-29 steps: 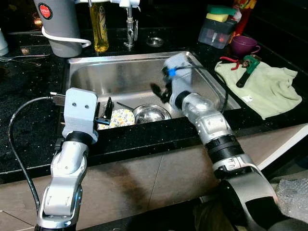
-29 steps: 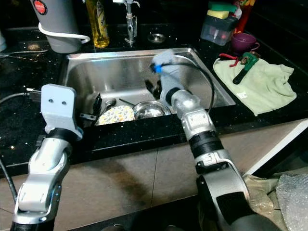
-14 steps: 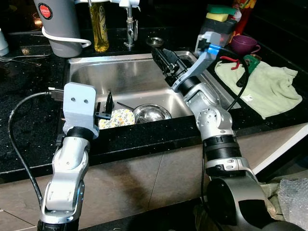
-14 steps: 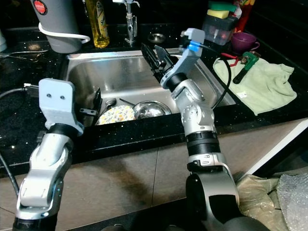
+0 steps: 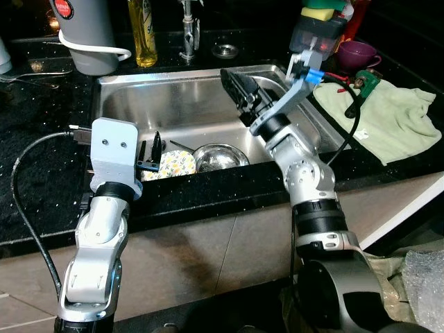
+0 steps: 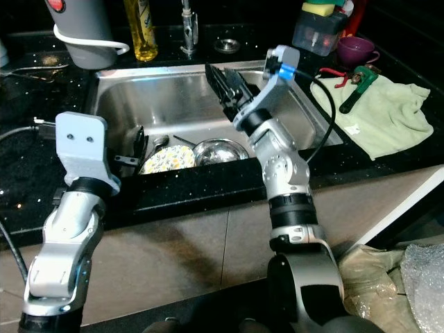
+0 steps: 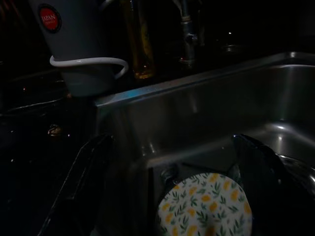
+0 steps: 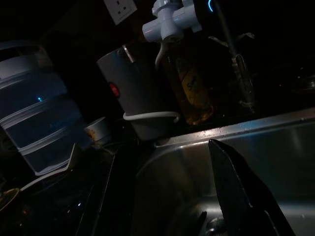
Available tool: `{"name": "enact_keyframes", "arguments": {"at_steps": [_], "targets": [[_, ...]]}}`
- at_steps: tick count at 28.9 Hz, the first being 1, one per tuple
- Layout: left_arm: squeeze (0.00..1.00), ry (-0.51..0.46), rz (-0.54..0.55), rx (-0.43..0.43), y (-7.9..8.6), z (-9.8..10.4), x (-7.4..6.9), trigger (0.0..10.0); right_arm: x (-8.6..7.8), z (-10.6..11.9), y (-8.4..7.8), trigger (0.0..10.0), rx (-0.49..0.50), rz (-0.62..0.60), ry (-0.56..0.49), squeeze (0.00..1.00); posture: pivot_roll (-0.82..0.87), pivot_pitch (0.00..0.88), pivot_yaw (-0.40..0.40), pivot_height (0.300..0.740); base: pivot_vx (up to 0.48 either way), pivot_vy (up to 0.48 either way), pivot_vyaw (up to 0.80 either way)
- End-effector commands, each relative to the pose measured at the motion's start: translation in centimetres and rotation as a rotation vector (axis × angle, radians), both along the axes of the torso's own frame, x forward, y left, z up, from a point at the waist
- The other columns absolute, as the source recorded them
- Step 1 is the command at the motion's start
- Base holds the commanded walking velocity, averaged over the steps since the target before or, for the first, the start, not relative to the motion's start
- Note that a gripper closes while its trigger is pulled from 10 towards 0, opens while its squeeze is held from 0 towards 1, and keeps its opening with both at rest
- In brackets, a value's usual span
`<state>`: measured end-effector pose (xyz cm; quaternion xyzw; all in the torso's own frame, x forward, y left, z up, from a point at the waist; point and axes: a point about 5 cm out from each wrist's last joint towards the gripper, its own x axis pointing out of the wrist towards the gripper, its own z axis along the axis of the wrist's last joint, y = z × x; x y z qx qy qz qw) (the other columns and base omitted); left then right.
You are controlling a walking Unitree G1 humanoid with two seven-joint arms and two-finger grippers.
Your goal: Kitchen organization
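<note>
Step in hand, as I read it: drawing back with both grippers empty, leaving the dishes in the rectangular stainless-steel sink (image 5: 173, 104). My right gripper (image 5: 236, 87) is raised above the sink's middle, fingers spread wide, nothing between them; in the right wrist view one black finger (image 8: 236, 191) points at the sink's back wall. My left gripper (image 5: 149, 156) hovers at the sink's front-left corner, fingers parted and empty, pointing level above the round floral-patterned plate (image 5: 175, 165); in the left wrist view the plate (image 7: 204, 209) shows lower down than the fingertips. The plate lies on the sink floor against the front wall, touching or just beside the round shiny steel bowl (image 5: 220, 158); a dark utensil lies behind them, too small to identify. Next move, my guess: drop the left gripper onto the plate's rim and lift it straight up. Tight spots: front wall and left wall of the sink both close to the left gripper, bowl crowding the plate's right side. Open room: the back half of the sink floor is bare. Behind the sink stand the grey cylindrical jug (image 5: 87, 35), yellow soap bottle (image 5: 142, 38) and chrome tap (image 5: 189, 31), so keep lifts low near the back edge. Pale green cloth (image 5: 388, 118) lies on the counter right of the sink, possible set-down spot.
</note>
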<state>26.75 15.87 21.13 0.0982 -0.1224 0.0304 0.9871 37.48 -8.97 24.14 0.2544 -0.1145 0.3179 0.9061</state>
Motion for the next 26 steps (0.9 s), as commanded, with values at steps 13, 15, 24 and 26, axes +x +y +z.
{"name": "enact_keyframes", "arguments": {"at_steps": [13,15,24,26], "targets": [[0.00,0.029,-0.009,0.012,-0.5,-0.8,0.1,10.0,-1.9,-2.0,-1.2,10.0,-0.018,0.090,-0.030,0.00,0.07,0.016,-0.067,0.732,-0.281,0.000,0.00],[0.00,0.033,-0.011,0.012,-0.5,-0.9,0.0,10.0,-2.1,-2.2,-1.4,10.0,-0.015,0.088,-0.029,0.00,0.07,0.015,-0.066,0.732,-0.281,0.000,0.00],[0.00,0.081,-0.030,0.016,-1.0,-2.5,-0.3,10.0,-3.4,-5.4,-2.4,10.0,-0.081,0.068,0.034,0.00,0.06,0.024,-0.064,0.732,-0.280,0.000,0.00],[0.00,0.096,-0.035,0.016,-1.2,-3.0,-0.4,10.0,-3.8,-6.5,-2.5,10.0,-0.103,0.061,0.064,0.00,0.06,0.025,-0.063,0.732,-0.281,0.000,0.00]]}}
